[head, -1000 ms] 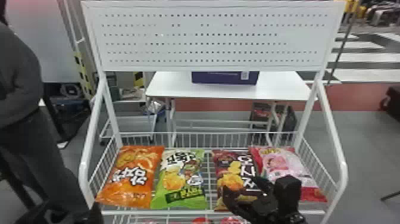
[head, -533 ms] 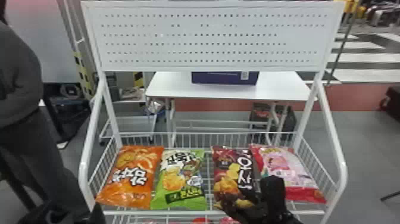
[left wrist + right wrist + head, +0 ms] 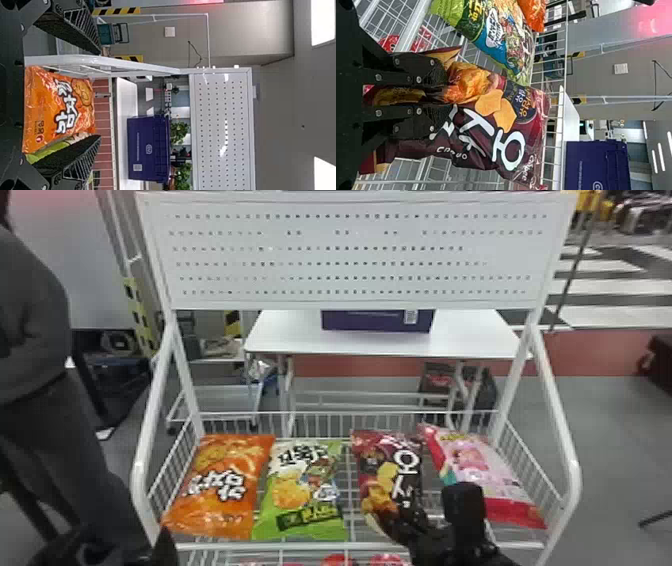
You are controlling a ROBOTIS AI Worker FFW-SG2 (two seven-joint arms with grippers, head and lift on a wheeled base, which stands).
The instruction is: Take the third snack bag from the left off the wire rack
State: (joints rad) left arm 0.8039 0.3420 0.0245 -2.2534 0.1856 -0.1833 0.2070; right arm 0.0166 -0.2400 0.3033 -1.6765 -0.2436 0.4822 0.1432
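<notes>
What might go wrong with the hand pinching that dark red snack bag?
The right hand grips the dark red bag only by its crumpled near edge, so the bag may slip free when lifted. The pink bag and green bag lie close on either side and might get dragged along. Coming out, the bag could also snag on the front rail of the wire rack.

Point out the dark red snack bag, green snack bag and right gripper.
dark red snack bag (image 3: 387,475): head view, middle of its front.
green snack bag (image 3: 302,490): head view, middle of its front.
right gripper (image 3: 441,95): right wrist view, midway between its fingertips.
</notes>
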